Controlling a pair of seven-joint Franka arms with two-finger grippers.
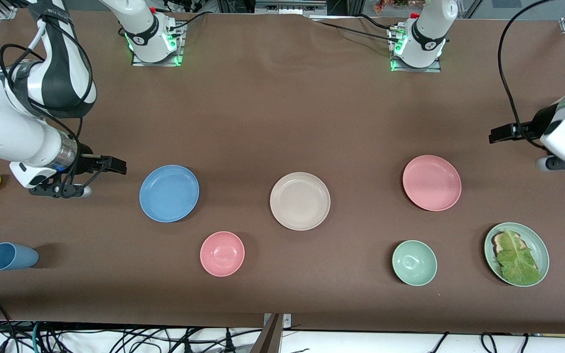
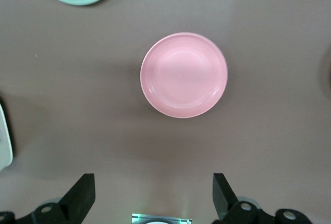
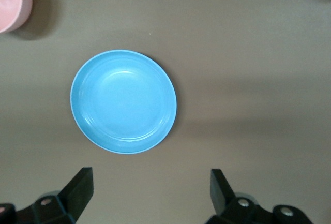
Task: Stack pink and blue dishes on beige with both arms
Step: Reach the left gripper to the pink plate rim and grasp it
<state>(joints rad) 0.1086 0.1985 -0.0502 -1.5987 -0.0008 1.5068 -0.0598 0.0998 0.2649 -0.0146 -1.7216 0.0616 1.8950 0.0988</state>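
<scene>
Green plate (image 1: 540, 245) half under lettuce (image 1: 518, 257).

White arms (image 1: 12, 127), black joint sections, black cables, green-lit bases (image 1: 155, 49)

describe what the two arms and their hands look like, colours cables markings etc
Both arms are glossy white with black joint sections; the right arm has a silver wrist ring and black cables looping along it. Green lights glow at both bases. The right hand and left hand each have two slim, wedge-shaped black fingers.
</scene>
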